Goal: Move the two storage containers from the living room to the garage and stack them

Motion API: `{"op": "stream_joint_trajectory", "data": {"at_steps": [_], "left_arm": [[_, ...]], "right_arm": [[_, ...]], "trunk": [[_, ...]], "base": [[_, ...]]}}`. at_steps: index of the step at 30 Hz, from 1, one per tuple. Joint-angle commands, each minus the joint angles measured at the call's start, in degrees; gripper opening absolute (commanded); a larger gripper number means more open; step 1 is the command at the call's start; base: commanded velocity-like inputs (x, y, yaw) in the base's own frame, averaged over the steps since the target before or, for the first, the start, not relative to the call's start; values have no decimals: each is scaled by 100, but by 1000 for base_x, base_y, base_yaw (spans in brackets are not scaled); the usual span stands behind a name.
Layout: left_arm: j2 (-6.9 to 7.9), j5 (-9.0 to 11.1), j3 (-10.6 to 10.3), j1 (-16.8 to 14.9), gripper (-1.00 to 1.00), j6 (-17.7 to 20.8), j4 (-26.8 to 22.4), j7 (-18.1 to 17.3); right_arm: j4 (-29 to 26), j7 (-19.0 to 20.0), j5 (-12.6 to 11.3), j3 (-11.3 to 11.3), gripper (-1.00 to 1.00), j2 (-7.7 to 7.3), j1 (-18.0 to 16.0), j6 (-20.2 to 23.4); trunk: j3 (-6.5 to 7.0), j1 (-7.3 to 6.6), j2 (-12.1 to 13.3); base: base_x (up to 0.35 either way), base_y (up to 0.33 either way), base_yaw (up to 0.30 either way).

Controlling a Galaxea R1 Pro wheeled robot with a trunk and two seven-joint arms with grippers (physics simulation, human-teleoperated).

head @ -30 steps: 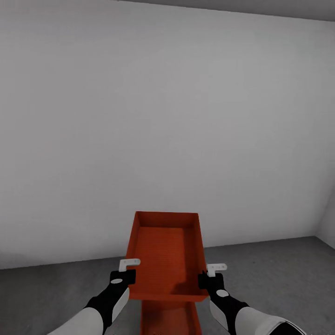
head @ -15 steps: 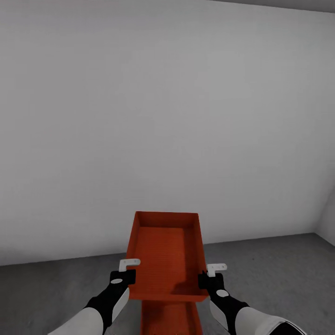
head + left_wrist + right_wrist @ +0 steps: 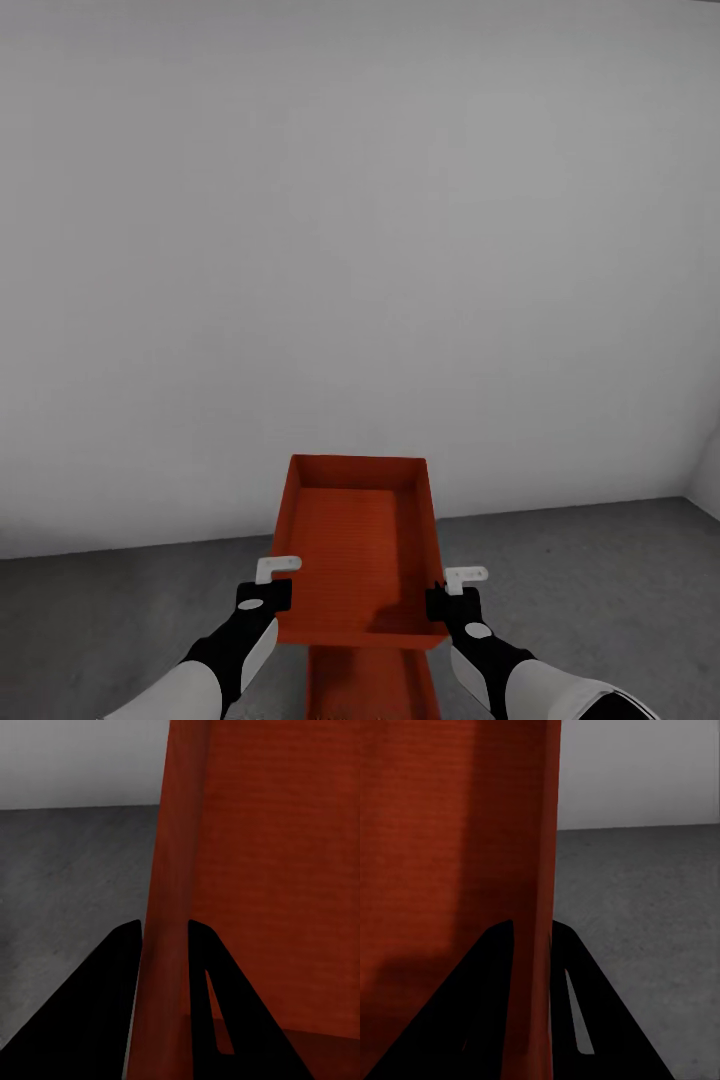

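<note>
— Head view first. What up front?

— An orange-red storage container (image 3: pixel 358 545), open top up, held level in front of a plain white-grey wall (image 3: pixel 360 250), above dark grey speckled concrete floor (image 3: pixel 600 580). Ribbed inner bottom visible. Left gripper (image 3: pixel 274 580) at the container's left long wall near the close corner, right gripper (image 3: pixel 452 588) at the right long wall, opposite. Black wrists and white forearms coming up from the lower edge.

— And under it?

— A second orange-red container (image 3: pixel 370 682), directly beneath the near end of the held one, cut off by the lower edge of the view. Touching the upper one or apart: cannot tell.

— Left wrist view?

— Two black fingers (image 3: pixel 112 1005) closed narrowly on a thin orange-red wall of the upper container (image 3: pixel 270 870), one finger on each face, wall squeezed between. Ribbed bottom spreading away beyond the inner finger. On the outer side, grey concrete floor (image 3: pixel 67 877) meeting the white wall (image 3: pixel 82 757) farther off.

— Right wrist view?

— Same picture mirrored. Black fingers (image 3: pixel 484 1012) pinched on the container's opposite wall (image 3: pixel 457 832), one inside, one outside, hardly any gap left apart from the plastic itself. Concrete floor (image 3: pixel 645 907) on the outer side, white wall (image 3: pixel 637 772) behind it.

— So both clamped?

— Yes, each closed on a side wall of the upper container, carried between the two arms.
</note>
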Motion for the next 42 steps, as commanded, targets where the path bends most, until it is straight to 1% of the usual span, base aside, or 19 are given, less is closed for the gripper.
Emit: {"op": "stream_joint_trajectory", "data": {"at_steps": [1, 28, 42], "left_arm": [[23, -106, 126, -6, -100, 25, -216, 47], [24, -106, 126, -6, -100, 25, -215, 47], [24, -106, 126, -6, -100, 25, -215, 47]], "right_arm": [[10, 6, -68, -46, -100, -1, -1, -12], [10, 6, -68, -46, -100, -3, -1, -9], [10, 6, -68, -46, -100, -8, -1, -1]], "trunk": [[-18, 1, -8], [-257, 1, -8], [-383, 1, -8]], "base": [[0, 0, 69], [0, 0, 66], [0, 0, 8]]}}
